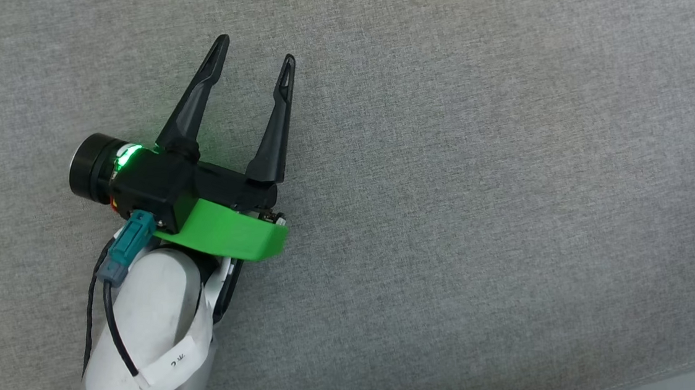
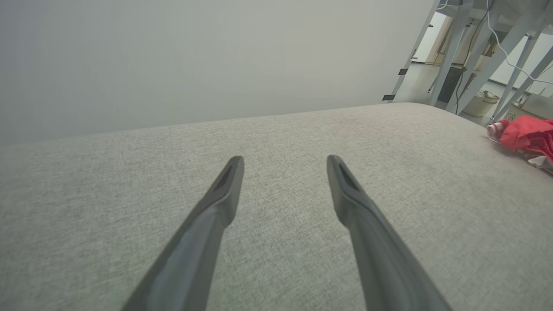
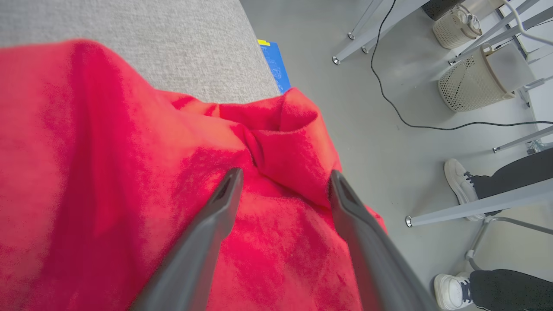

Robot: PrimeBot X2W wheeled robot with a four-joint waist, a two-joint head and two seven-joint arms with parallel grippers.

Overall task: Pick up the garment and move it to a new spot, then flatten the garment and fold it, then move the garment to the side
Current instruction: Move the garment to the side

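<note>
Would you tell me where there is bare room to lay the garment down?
Bare surface lies ahead and right of the open left gripper, toward the wall. Crowded: the edge where the garment bunches under the open right gripper, beside frame legs and a person's shoes.

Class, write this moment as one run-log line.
left gripper: open, over grey fabric surface | right gripper: open, over red garment | red garment: crumpled, ungrasped
</note>
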